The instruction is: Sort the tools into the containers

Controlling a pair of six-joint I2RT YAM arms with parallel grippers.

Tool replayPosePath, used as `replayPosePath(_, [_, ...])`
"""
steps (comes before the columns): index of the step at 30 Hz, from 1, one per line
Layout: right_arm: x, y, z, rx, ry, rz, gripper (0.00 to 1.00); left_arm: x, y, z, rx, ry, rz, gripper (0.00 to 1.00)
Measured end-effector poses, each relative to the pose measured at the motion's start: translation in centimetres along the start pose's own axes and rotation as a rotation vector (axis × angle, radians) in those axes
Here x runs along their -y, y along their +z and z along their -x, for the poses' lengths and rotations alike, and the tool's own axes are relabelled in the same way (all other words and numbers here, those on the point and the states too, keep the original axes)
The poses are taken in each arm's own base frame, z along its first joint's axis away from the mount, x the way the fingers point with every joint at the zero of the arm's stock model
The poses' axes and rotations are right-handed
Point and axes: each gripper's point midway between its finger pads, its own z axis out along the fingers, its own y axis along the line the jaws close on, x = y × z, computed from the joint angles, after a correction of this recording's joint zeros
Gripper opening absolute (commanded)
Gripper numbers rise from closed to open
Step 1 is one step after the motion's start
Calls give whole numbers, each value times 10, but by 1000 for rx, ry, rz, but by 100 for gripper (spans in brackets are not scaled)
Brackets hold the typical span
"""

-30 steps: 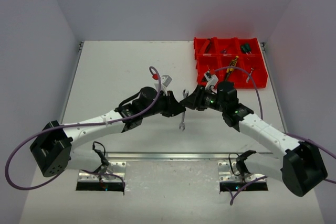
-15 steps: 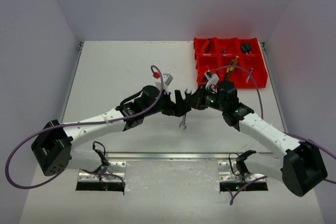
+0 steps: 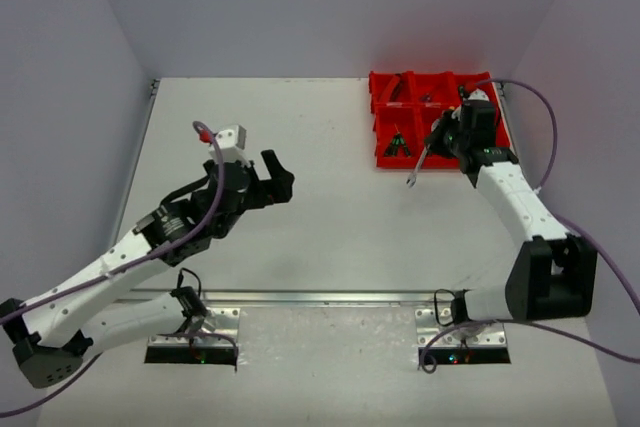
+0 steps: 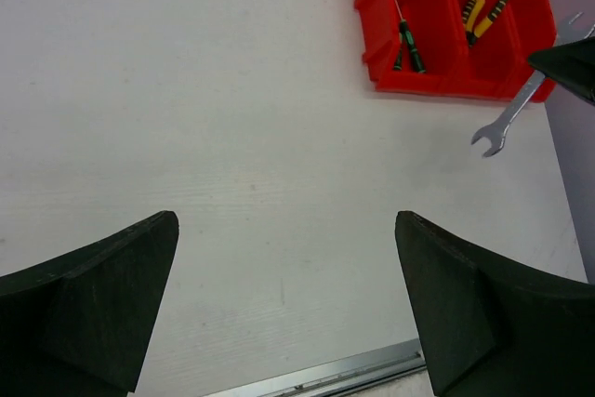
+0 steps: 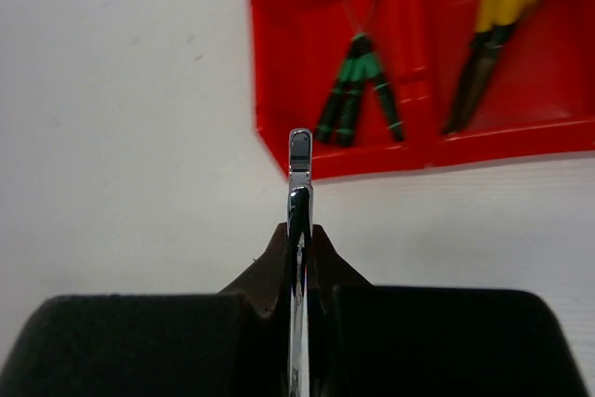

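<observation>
A silver wrench (image 3: 417, 167) hangs over the table just in front of the red containers (image 3: 378, 117), and my right gripper (image 3: 437, 139) is shut on its upper end. The right wrist view shows that wrench (image 5: 299, 183) edge-on, clamped between the jaws of the right gripper (image 5: 298, 230). Behind it, the near compartments hold green-handled screwdrivers (image 5: 358, 90) and yellow-handled pliers (image 5: 497, 16). My left gripper (image 3: 278, 177) is open and holds nothing, left of the table's middle. From its wrist camera I see the left gripper (image 4: 284, 220), the wrench (image 4: 507, 118) and the containers (image 4: 437, 86).
The containers sit at the table's far right corner, close to the right wall. A metal rail (image 3: 330, 299) runs along the table's near edge. More tools lie in the back compartments (image 3: 420, 87).
The left gripper opened, let go of the wrench and pulled back to the left. The right gripper shut on the wrench and carried it right, up to the containers.
</observation>
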Motion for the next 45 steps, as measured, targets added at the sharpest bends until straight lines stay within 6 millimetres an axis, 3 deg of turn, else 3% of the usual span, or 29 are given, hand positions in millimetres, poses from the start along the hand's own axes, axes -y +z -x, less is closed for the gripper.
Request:
replayPosePath(4, [75,20,26,18,21,-281,0,-29,-34,16,61,14,42,100])
replayPosePath(8, [132,16,48,62,8,-515,0,-42,-50,16,89,53,17,100])
replayPosePath(11, [154,13,79,109,-39,-639,0,-51,-56,11,102,73,5,100])
replayPosePath(15, [165,23,139,215,-107,-733,0,-58,-50,-1,71,111,24,100])
replayPosePath(18, [172,33,161,270,-135,-760,0,-59,-46,-8,49,133,35,100])
replayPosePath(33, [216,91,145,240,-229,-813,0,-55,-40,-22,-3,170,7,100])
replayPosePath(39, [219,94,146,281,-233,-811,9,-54,-40,-23,-9,173,-2,100])
replayPosePath(45, [233,95,118,248,-236,-837,7,-54,-41,-22,-6,170,-8,100])
